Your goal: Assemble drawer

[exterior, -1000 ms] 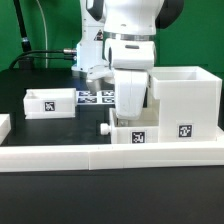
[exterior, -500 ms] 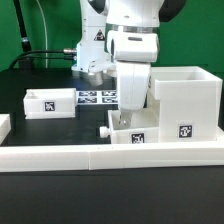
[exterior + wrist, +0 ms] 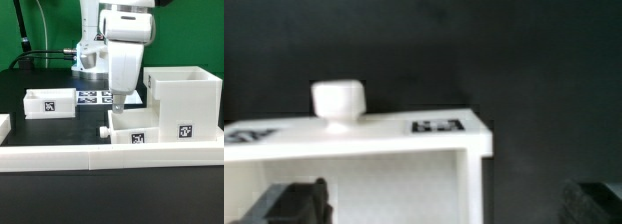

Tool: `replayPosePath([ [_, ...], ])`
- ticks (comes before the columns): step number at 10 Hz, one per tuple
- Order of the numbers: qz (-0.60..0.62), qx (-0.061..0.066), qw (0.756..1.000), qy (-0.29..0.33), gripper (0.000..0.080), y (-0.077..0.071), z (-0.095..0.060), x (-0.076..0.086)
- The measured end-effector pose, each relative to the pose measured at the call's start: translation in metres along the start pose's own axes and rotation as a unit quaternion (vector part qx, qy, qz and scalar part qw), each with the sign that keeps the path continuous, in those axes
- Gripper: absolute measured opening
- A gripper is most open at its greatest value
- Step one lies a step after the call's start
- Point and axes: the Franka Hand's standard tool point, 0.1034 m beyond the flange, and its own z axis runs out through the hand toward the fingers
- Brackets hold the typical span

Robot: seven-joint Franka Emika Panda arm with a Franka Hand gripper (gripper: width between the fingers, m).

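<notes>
Drawer tray, matte white open box, sits just beside the boxy housing on the exterior view's left, gripper hovering above it; wrist view: rounded cylindrical knob on tray's flat tagged rim, dark fingers spread wide, released.

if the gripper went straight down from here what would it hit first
Most likely the small tray beneath the gripper; the wrist view shows its open inside between the spread jaws. Whether rim or floor comes first is unclear.
</notes>
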Motion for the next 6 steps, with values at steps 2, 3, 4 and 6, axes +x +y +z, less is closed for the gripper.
replayPosePath([
  [2, -0.02, 0.003, 1.0, -0.001, 0.0649, 0.0, 0.005, -0.028],
  [3, -0.027, 0.008, 1.0, -0.001, 0.0649, -0.004, 0.012, -0.042],
  [4, -0.024, 0.008, 1.0, 0.0, 0.0649, -0.003, 0.012, -0.044],
  [6, -0.023, 0.011, 1.0, 0.0, 0.0649, -0.005, 0.015, -0.044],
])
